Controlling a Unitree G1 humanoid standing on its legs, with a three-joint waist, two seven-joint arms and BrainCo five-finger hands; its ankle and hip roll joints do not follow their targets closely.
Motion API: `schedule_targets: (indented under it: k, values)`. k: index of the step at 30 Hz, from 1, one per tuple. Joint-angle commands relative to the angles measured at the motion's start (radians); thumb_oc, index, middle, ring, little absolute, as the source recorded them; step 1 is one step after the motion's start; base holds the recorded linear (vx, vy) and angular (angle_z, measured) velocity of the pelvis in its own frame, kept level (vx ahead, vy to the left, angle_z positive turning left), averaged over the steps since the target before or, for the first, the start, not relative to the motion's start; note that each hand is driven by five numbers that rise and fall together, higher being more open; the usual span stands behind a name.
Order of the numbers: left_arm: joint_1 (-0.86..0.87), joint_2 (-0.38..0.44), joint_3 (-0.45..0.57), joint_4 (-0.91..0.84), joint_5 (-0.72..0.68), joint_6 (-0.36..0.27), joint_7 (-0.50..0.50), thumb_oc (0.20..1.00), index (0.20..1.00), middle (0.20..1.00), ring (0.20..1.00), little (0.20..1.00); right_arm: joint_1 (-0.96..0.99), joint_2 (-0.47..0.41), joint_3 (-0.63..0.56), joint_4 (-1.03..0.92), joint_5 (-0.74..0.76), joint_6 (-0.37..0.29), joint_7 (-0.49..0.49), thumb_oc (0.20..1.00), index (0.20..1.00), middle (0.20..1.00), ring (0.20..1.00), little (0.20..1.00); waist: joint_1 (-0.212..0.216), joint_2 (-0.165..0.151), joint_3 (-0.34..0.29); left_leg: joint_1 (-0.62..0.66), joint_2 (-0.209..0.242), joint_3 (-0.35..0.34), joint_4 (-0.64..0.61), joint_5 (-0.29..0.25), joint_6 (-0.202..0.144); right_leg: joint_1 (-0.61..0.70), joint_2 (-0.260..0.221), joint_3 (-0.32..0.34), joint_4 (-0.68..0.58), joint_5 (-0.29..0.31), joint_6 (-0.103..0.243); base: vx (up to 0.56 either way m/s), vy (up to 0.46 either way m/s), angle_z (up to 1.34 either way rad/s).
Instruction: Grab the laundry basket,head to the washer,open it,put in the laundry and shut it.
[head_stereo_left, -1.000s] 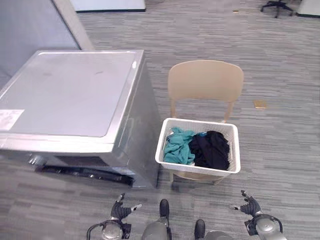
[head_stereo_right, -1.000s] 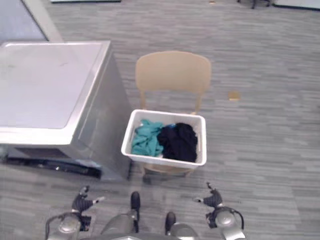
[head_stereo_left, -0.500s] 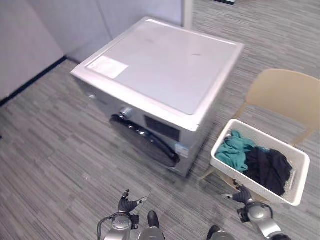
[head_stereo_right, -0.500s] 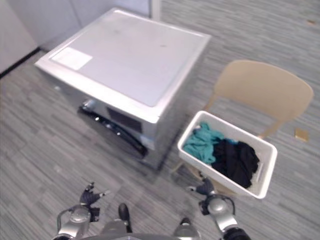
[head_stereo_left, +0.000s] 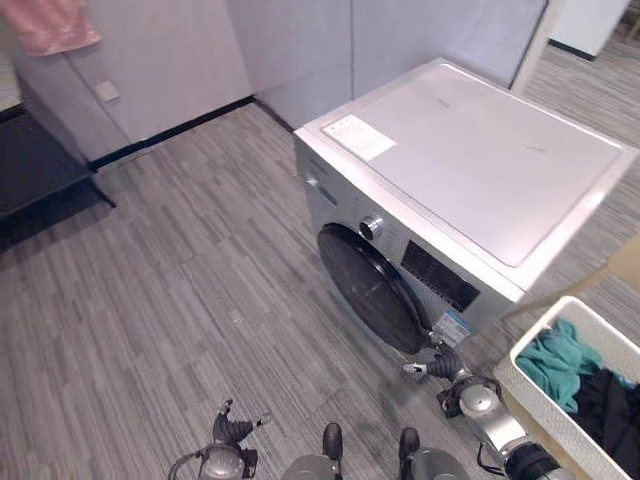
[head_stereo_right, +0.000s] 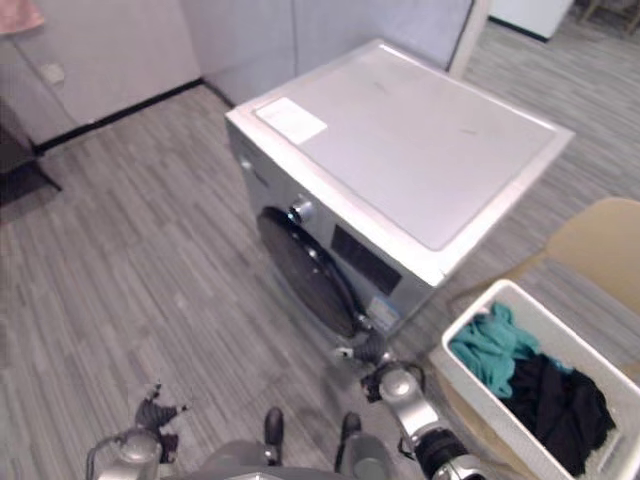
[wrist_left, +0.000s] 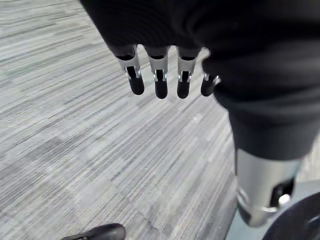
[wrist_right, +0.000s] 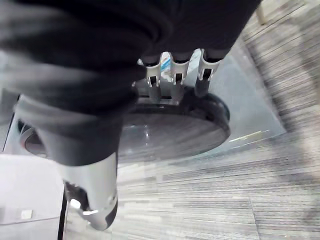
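While the washer stands with its round dark door closed, the right hand is held low in front of it, close to the door's lower edge, with its fingers straight and relaxed, holding nothing; from the wrist, the fingertips point at the door's dark glass, and whether they touch it cannot be told. A silver knob sits above the door, beside a dark panel on the front, and a white label lies at a corner of the flat grey top. The laundry basket, white with mesh walls, rests on a tan chair to the robot's right of the washer, just beside it. Inside lie a teal cloth on the side nearer the washer and a black cloth next to it. The left hand hangs low on the robot's left, well apart from the washer, over the grey striped floor, its fingers loose and empty. A pink cloth shows at the far left by the wall.
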Motion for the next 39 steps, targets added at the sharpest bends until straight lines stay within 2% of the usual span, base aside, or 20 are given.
schedule_targets:
  k: [1, 8, 12, 18, 21, 22, 23, 26, 28, 31, 32, 35, 36, 39]
  values:
    - [-0.033, 0.008, 0.016, 0.020, 0.008, -0.010, 0.007, 1.000, 1.000, 1.000, 1.000, 1.000, -0.044, -0.007, -0.005, -0.069, 0.020, -0.043, -0.043, 1.000, 1.000, 1.000, 1.000, 1.000, 0.011, -0.026, -0.019, -0.002, -0.039, -0.040, 0.042, -0.117, -0.006, 0.089, 0.012, -0.037, -0.146, -0.031, 0.041, 0.09, 0.006, 0.16]
    - [-0.012, 0.003, 0.008, 0.048, 0.024, -0.014, 0.017, 1.000, 1.000, 1.000, 1.000, 1.000, -0.142, -0.031, -0.039, -0.085, -0.009, -0.053, -0.141, 1.000, 1.000, 1.000, 1.000, 1.000, 0.048, -0.006, -0.004, -0.009, -0.038, -0.054, -0.010, -0.078, -0.013, 0.098, 0.005, -0.068, -0.210, -0.009, 0.049, 0.01, 0.022, 0.14]
    - [-0.014, 0.003, 0.002, 0.047, 0.025, -0.016, 0.023, 1.000, 1.000, 1.000, 1.000, 1.000, -0.156, -0.026, -0.042, -0.070, 0.001, -0.054, -0.158, 1.000, 1.000, 1.000, 1.000, 1.000, 0.060, -0.004, 0.010, -0.020, -0.037, -0.061, -0.017, -0.068, -0.015, 0.093, 0.002, -0.080, -0.216, -0.006, 0.050, -0.03, 0.014, 0.08]
    - [-0.054, 0.008, -0.022, 0.052, 0.009, -0.017, 0.026, 1.000, 1.000, 1.000, 1.000, 1.000, -0.209, 0.057, 0.061, -0.017, 0.114, -0.061, -0.080, 1.000, 1.000, 1.000, 1.000, 1.000, 0.093, -0.009, 0.060, -0.069, -0.034, -0.079, -0.009, -0.054, -0.018, 0.052, -0.007, -0.091, -0.205, 0.005, 0.053, -0.08, 0.028, 0.07]
    - [-0.111, 0.015, -0.055, 0.062, -0.011, -0.017, 0.037, 1.000, 1.000, 1.000, 1.000, 1.000, -0.320, 0.152, 0.215, -0.050, 0.167, -0.073, -0.001, 1.000, 1.000, 1.000, 1.000, 1.000, 0.142, -0.021, 0.096, -0.106, -0.032, -0.099, 0.007, -0.041, -0.025, 0.022, -0.011, -0.108, -0.187, 0.008, 0.052, -0.10, -0.008, 0.05]
    - [-0.131, 0.015, -0.076, 0.061, -0.023, -0.020, 0.044, 1.000, 1.000, 1.000, 1.000, 1.000, -0.383, 0.201, 0.286, -0.075, 0.200, -0.080, 0.021, 1.000, 1.000, 1.000, 1.000, 1.000, 0.175, -0.028, 0.104, -0.122, -0.034, -0.115, 0.012, -0.034, -0.028, 0.012, -0.015, -0.123, -0.179, 0.007, 0.050, -0.05, -0.021, 0.07]
    - [-0.131, 0.015, -0.076, 0.062, -0.023, -0.020, 0.044, 1.000, 1.000, 1.000, 1.000, 1.000, -0.383, 0.202, 0.286, -0.074, 0.200, -0.080, 0.021, 1.000, 1.000, 1.000, 1.000, 1.000, 0.173, -0.029, 0.102, -0.126, -0.035, -0.117, 0.013, -0.032, -0.028, 0.009, -0.016, -0.125, -0.180, 0.009, 0.051, -0.03, -0.025, 0.15]
    - [-0.149, 0.016, -0.115, 0.052, -0.056, -0.030, 0.041, 1.000, 1.000, 1.000, 1.000, 1.000, -0.509, 0.252, 0.348, -0.111, 0.277, -0.095, 0.041, 1.000, 1.000, 1.000, 1.000, 1.000, 0.233, -0.040, 0.113, -0.151, -0.039, -0.155, 0.020, -0.022, -0.034, 0.007, -0.023, -0.166, -0.179, 0.007, 0.050, -0.01, -0.043, 0.28]
    - [-0.157, 0.021, -0.130, 0.040, -0.076, -0.041, 0.042, 1.000, 1.000, 1.000, 1.000, 1.000, -0.584, 0.266, 0.341, -0.135, 0.342, -0.114, 0.031, 1.000, 1.000, 1.000, 1.000, 1.000, 0.268, -0.044, 0.117, -0.165, -0.045, -0.182, 0.022, -0.017, -0.040, 0.009, -0.027, -0.198, -0.182, 0.005, 0.049, 0.00, -0.052, 0.31]
    - [-0.168, 0.032, -0.143, 0.036, -0.100, -0.051, 0.042, 1.000, 1.000, 1.000, 1.000, 1.000, -0.684, 0.269, 0.297, -0.169, 0.424, -0.150, -0.005, 1.000, 1.000, 1.000, 1.000, 1.000, 0.313, -0.043, 0.120, -0.186, -0.054, -0.216, 0.025, -0.010, -0.046, 0.014, -0.031, -0.239, -0.185, -0.001, 0.048, 0.01, -0.044, 0.88]
    - [-0.173, 0.034, -0.145, 0.046, -0.089, -0.050, 0.040, 1.000, 1.000, 1.000, 1.000, 1.000, -0.716, 0.240, 0.269, -0.185, 0.411, -0.161, -0.030, 1.000, 1.000, 1.000, 1.000, 1.000, 0.329, -0.041, 0.117, -0.193, -0.059, -0.233, 0.022, -0.005, -0.048, 0.018, -0.034, -0.260, -0.187, -0.002, 0.048, 0.02, -0.015, 0.77]
    - [-0.172, 0.036, -0.142, 0.052, -0.075, -0.046, 0.033, 1.000, 1.000, 1.000, 1.000, 1.000, -0.711, 0.211, 0.257, -0.187, 0.395, -0.159, -0.042, 1.000, 1.000, 1.000, 1.000, 1.000, 0.336, -0.043, 0.114, -0.191, -0.062, -0.240, 0.016, -0.003, -0.047, 0.024, -0.035, -0.271, -0.187, -0.006, 0.048, 0.02, 0.019, 0.67]
    - [-0.170, 0.036, -0.134, 0.055, -0.062, -0.042, 0.027, 1.000, 1.000, 1.000, 1.000, 1.000, -0.683, 0.176, 0.247, -0.201, 0.379, -0.150, -0.046, 1.000, 1.000, 1.000, 1.000, 1.000, 0.332, -0.050, 0.114, -0.189, -0.062, -0.238, 0.009, -0.002, -0.047, 0.026, -0.037, -0.274, -0.185, -0.006, 0.050, 0.01, 0.014, 0.57]
    - [-0.172, 0.035, -0.126, 0.048, -0.053, -0.035, 0.025, 1.000, 1.000, 1.000, 1.000, 1.000, -0.639, 0.146, 0.246, -0.214, 0.353, -0.136, -0.041, 1.000, 1.000, 1.000, 1.000, 1.000, 0.320, -0.059, 0.117, -0.186, -0.058, -0.229, 0.004, -0.001, -0.047, 0.024, -0.037, -0.267, -0.181, -0.004, 0.052, 0.00, 0.008, 0.20]
